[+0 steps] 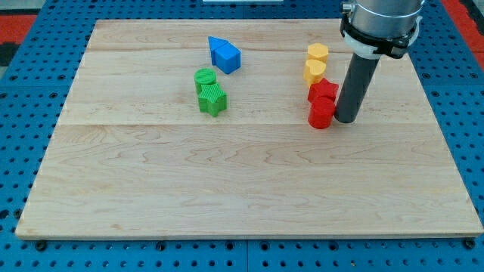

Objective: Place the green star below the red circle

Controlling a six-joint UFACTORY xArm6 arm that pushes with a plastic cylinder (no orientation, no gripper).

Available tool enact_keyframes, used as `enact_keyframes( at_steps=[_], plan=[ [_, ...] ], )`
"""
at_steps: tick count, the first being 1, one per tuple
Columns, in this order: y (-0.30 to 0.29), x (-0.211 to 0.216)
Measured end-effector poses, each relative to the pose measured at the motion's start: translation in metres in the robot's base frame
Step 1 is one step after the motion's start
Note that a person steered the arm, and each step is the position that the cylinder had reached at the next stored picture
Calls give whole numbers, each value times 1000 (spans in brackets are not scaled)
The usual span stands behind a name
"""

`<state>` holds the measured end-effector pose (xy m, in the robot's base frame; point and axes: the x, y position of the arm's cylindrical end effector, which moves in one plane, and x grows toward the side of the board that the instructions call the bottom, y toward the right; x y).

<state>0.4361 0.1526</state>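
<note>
Left of the board's middle, toward the view's top, the small green star-shaped plastic block [213, 99] sits flat on the pale wooden table top [242, 189], touching or nearly touching the green round block [204, 78] just above it. It is a chunky piece with ribbed-looking sides and short blunt points, its upper face a brighter green than its walls. I judge it light, rigid and not at all fragile, and likely to slide easily on the smooth wood; because of its points, a push that lands off-centre would probably spin it rather than carry it straight. There is nothing to grasp it with: the arm ends in a plain dark rod with no jaws, holding nothing, so the contact should go against a flat notch or broad side of the star, on the view's left side of it, to drive it rightward. My tip [348, 119] stands well apart from the star, at the view's right, just beside the red circle, a short red cylinder block [321, 113], on its right and seemingly touching or almost so. Directly above that cylinder is a second red block [323, 91] shaped like a star, then two yellow blocks [317, 62] stacked up the view. A blue block pair [224, 54] lies above the green ones. The wood below the red circle is bare, so the star has a long diagonal path to cover.
</note>
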Motion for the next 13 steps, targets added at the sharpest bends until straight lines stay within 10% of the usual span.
enact_keyframes(
  at_steps=[3,5,13],
  plan=[
    [-141,39],
    [-273,-31],
    [61,82]
  ],
)
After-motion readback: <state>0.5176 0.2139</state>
